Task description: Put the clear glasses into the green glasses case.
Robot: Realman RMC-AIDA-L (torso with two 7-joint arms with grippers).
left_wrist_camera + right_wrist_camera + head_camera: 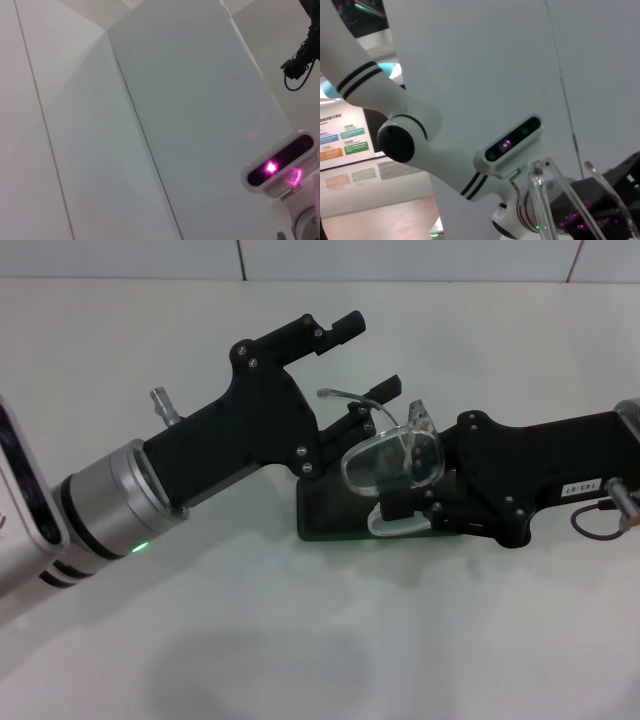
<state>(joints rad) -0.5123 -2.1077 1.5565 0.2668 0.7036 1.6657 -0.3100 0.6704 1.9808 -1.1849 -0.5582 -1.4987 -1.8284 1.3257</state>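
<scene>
The clear glasses point(378, 462) hang tilted just above the green glasses case point(335, 518), which lies on the white table in the middle of the head view. My right gripper point(405, 480) reaches in from the right and is shut on the glasses at their right lens. One thin arm of the glasses curves up to the left. Both transparent arms point(542, 200) show close up in the right wrist view. My left gripper point(365, 358) hovers over the case's far left end, open, with nothing between its fingers. Much of the case is hidden under both grippers.
The white table point(300, 640) stretches bare in front of the case, with a tiled wall point(240, 258) behind it. A cable loop point(600, 520) hangs by my right wrist. My right wrist's camera unit point(280, 167) shows in the left wrist view.
</scene>
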